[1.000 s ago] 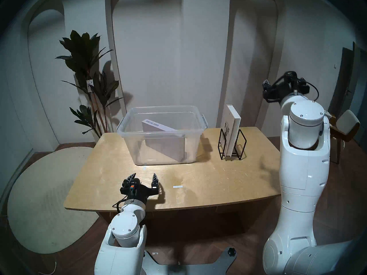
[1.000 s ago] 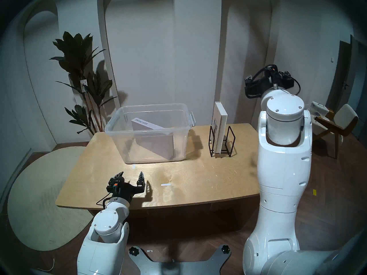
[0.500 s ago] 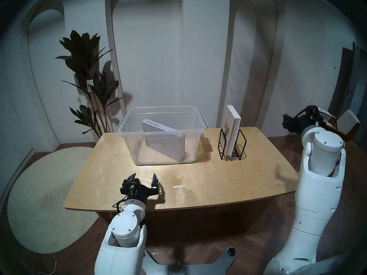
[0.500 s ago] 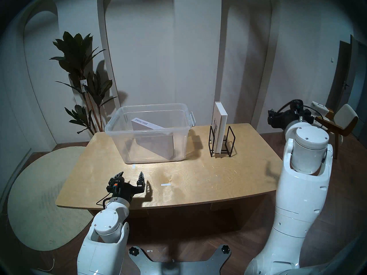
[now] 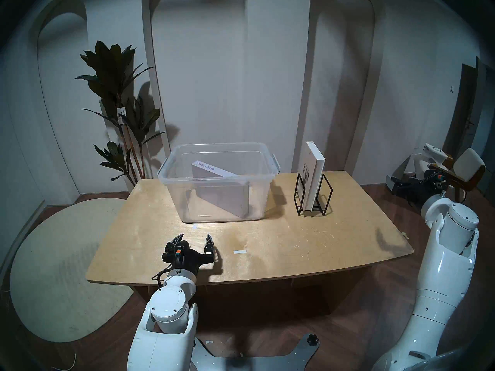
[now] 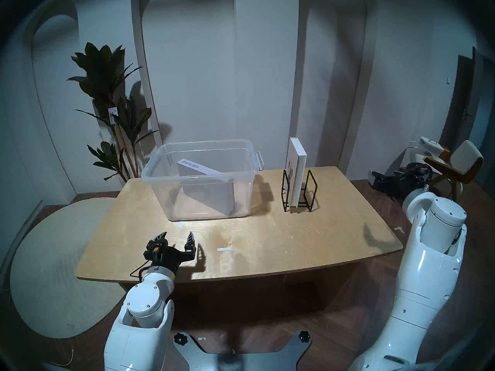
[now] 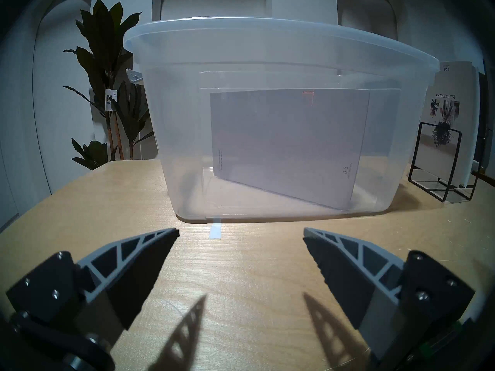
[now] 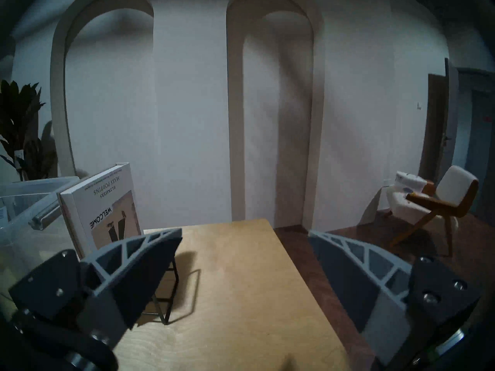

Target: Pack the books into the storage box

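The clear storage box [image 5: 163, 172] [image 6: 146, 172] [image 7: 182, 121] stands at the back middle of the table. A pale grey book [image 5: 225, 199] [image 6: 198, 167] [image 7: 289, 143] leans on edge inside it, its "SPECIAL ISSUE" spine up. A white book [image 5: 315, 175] [image 6: 298, 175] [image 7: 450, 116] [image 8: 107, 201] stands upright in the black wire rack to the box's right. My left gripper [image 5: 194, 238] [image 6: 176, 236] [image 7: 239, 232] hovers open and empty over the table in front of the box. My right gripper [image 5: 399, 191] [image 6: 380, 187] [image 8: 245, 232] is open and empty, off the table's right end.
The black wire rack [image 5: 313, 199] [image 7: 428, 175] holds the white book. Strips of white tape [image 5: 239, 252] lie on the wooden table [image 5: 281, 242]. A potted plant [image 5: 120, 108] stands behind the table's left corner. A chair [image 5: 466, 169] sits by the right wall.
My right arm has swung down and to the right, from high beside the rack to low off the table's right end. The left arm, books and box have not moved.
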Controlling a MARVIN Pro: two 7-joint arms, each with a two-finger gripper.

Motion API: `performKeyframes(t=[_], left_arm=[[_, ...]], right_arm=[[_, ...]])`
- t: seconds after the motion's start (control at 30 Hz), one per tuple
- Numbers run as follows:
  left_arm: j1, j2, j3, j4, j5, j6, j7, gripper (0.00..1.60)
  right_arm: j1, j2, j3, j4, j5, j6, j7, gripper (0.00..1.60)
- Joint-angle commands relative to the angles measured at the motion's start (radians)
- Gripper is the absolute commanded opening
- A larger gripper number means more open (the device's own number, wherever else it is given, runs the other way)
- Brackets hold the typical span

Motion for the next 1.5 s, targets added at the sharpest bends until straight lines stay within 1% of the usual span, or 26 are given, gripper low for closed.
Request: performKeyframes(t=[0.0,0.03,0.07,0.1,0.13,0.17,0.4,0.43,0.47,0.5,0.57,0.6,0.63,0.83,0.93,0.97,1.03,1.07,1.13,1.17,1.2,1.23,1.3,1.37,1.43,1.47], left_arm=[[-0.041,0.026,0.073,-0.003,-0.013,-0.009,-0.024,1.6],[-0.048,0.03,0.087,-0.008,-0.017,-0.016,-0.033,1.6],[-0.053,0.033,0.097,-0.012,-0.007,-0.019,-0.031,1.6],[-0.062,0.039,0.114,-0.017,0.004,-0.021,-0.036,1.6],[-0.068,0.041,0.125,-0.019,0.003,-0.021,-0.037,1.6],[-0.076,0.046,0.14,-0.019,0.001,-0.019,-0.04,1.6],[-0.108,0.066,0.214,-0.008,-0.002,0.003,-0.039,1.6],[-0.115,0.071,0.229,-0.005,-0.007,0.009,-0.039,1.6],[-0.12,0.073,0.24,-0.002,-0.008,0.011,-0.039,1.6],[-0.127,0.078,0.256,0.002,-0.009,0.015,-0.038,1.6],[-0.143,0.087,0.285,0.009,-0.011,0.022,-0.036,1.6],[-0.148,0.088,0.297,0.012,-0.011,0.024,-0.035,1.6],[-0.158,0.094,0.314,0.015,-0.012,0.028,-0.033,1.6],[-0.22,0.109,0.405,0.042,-0.019,0.053,-0.023,1.6],[-0.25,0.113,0.445,0.054,-0.02,0.061,-0.013,1.6],[-0.25,0.115,0.455,0.052,-0.019,0.062,-0.008,1.6],[-0.29,0.112,0.489,0.07,-0.019,0.071,0.006,1.6],[-0.287,0.114,0.496,0.067,-0.02,0.072,0.012,1.6],[-0.311,0.111,0.515,0.077,-0.017,0.077,0.021,1.6],[-0.308,0.114,0.522,0.073,-0.017,0.077,0.028,1.6],[-0.336,0.108,0.541,0.089,-0.017,0.084,0.037,1.6],[-0.347,0.106,0.55,0.092,-0.017,0.086,0.041,1.6],[-0.351,0.107,0.565,0.092,-0.01,0.088,0.057,1.6],[-0.371,0.102,0.585,0.103,-0.007,0.093,0.073,1.6],[-0.407,0.092,0.609,0.124,-0.001,0.098,0.094,1.6],[-0.403,0.093,0.613,0.122,0.001,0.097,0.104,1.6]], right_arm=[[0.055,0.095,0.057,0.106,0.042,-0.021,0.079,1.6],[0.068,0.125,0.055,0.149,0.047,-0.023,0.088,1.6],[0.077,0.13,0.055,0.165,0.048,-0.023,0.09,1.6],[0.095,0.14,0.052,0.201,0.052,-0.024,0.098,1.6],[0.093,0.138,0.05,0.192,0.052,-0.018,0.101,1.6],[0.108,0.151,0.041,0.232,0.053,-0.023,0.109,1.6],[0.178,0.187,0.005,0.372,0.065,-0.027,0.133,1.6],[0.201,0.202,0.0,0.417,0.069,-0.032,0.142,1.6],[0.193,0.207,-0.004,0.415,0.072,-0.032,0.145,1.6],[0.216,0.218,-0.008,0.452,0.074,-0.036,0.153,1.6],[0.239,0.232,-0.015,0.491,0.078,-0.039,0.164,1.6],[0.221,0.242,-0.022,0.492,0.085,-0.045,0.169,1.6],[0.255,0.244,-0.022,0.523,0.083,-0.043,0.174,1.6],[0.298,0.287,-0.04,0.621,0.092,-0.058,0.207,1.6],[0.3,0.308,-0.041,0.662,0.092,-0.075,0.224,1.6],[0.297,0.315,-0.041,0.673,0.09,-0.083,0.228,1.6],[0.294,0.332,-0.044,0.703,0.09,-0.1,0.25,1.6],[0.29,0.339,-0.046,0.714,0.089,-0.108,0.257,1.6],[0.272,0.348,-0.05,0.725,0.08,-0.125,0.267,1.6],[0.269,0.353,-0.052,0.737,0.08,-0.133,0.275,1.6],[0.268,0.361,-0.055,0.751,0.079,-0.145,0.285,1.6],[0.267,0.364,-0.055,0.758,0.078,-0.152,0.288,1.6],[0.268,0.376,-0.058,0.778,0.08,-0.174,0.306,1.6],[0.27,0.389,-0.059,0.787,0.086,-0.191,0.33,1.6],[0.266,0.4,-0.061,0.798,0.089,-0.21,0.358,1.6],[0.264,0.405,-0.063,0.804,0.09,-0.222,0.371,1.6]])
